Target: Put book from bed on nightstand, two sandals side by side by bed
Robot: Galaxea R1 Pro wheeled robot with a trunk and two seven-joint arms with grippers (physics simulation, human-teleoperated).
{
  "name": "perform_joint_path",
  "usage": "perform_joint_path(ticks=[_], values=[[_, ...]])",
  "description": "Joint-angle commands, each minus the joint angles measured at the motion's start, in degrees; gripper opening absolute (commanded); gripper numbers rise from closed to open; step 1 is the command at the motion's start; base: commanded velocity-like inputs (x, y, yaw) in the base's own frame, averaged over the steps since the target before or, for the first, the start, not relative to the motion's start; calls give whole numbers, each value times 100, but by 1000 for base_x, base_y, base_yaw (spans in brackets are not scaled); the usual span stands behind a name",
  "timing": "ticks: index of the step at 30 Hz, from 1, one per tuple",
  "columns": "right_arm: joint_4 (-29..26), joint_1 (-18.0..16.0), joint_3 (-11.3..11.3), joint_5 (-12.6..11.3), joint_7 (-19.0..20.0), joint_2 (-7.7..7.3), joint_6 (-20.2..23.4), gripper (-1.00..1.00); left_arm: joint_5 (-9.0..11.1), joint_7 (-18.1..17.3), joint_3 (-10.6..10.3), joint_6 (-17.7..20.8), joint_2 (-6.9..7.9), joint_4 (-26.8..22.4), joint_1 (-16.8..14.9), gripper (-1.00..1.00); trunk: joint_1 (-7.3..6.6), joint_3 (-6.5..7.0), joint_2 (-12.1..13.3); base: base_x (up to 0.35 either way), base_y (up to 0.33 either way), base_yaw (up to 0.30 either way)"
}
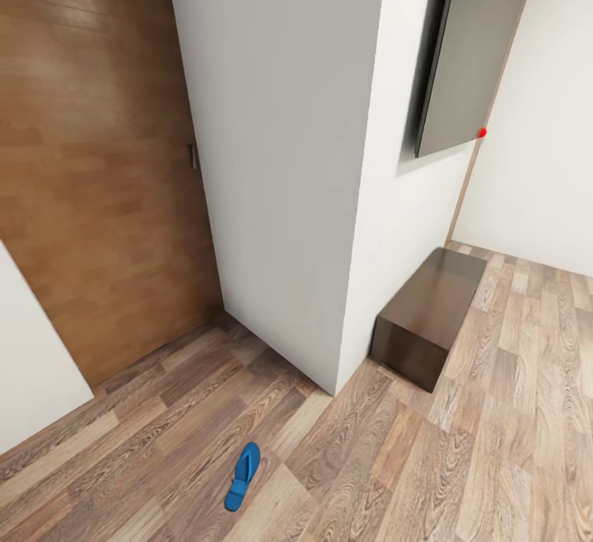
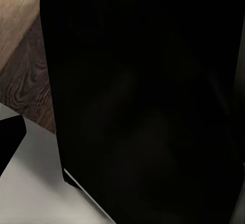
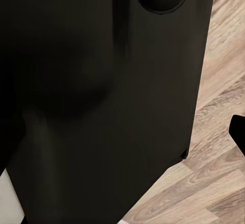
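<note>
Head view: robot looks to be in transit, camera pitched down at a white wall corner [image 1: 329,196] jutting toward it, with plank floor [image 1: 461,460] all round. One blue sandal [image 1: 243,476] counted, lying flat on the floor at about 6 o'clock of the frame, near the bottom edge, well apart from the wall corner and from any furniture; its long axis runs roughly 12-to-6, tilted slightly. It sits loose on open floor, so my read is it is not yet placed. Second sandal, book and bed: nothing to report from these frames. One low dark-brown cabinet [image 1: 428,320] sits at 3 to 4 o'clock, pushed against the wall under one dark wall-mounted panel [image 1: 469,56]; could be a nightstand, but no drawer fronts are visible from this angle, so can't confirm. One brown wooden door [image 1: 99,155] at 9 o'clock. Both wrist views sit close against a large black body [image 2: 148,101] with slivers of floor at the edges, which suggests the arms are tucked in for driving. Gripper state, left and right: open, dark fingertips spread wide apart. Judgement: early stage, next job is closing in on the sandal.
</note>
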Motion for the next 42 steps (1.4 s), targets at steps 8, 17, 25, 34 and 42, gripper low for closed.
perform_joint_path(ticks=[8,17,25,34,42], values=[[0,0,-12,-6,2,3,-17,100,-2,-18,-3,-20,2,5,-4,100,0,-4,-2,4,23,0],[0,0,-15,-11,2,3,-17,100,-2,-17,-3,-20,2,5,-3,100,0,-4,-2,24,78,0],[0,0,-6,-13,2,9,-17,100,-2,-14,-3,-20,2,4,-2,100,0,-22,-2,5,16,40],[0,0,-14,-17,2,4,-17,100,-2,-15,-3,-20,2,1,-4,100,0,-36,-2,1,3,35],[-2,0,-11,-13,2,5,-17,100,-2,-15,-3,-20,2,-2,0,100,0,-43,-2,0,1,19]])
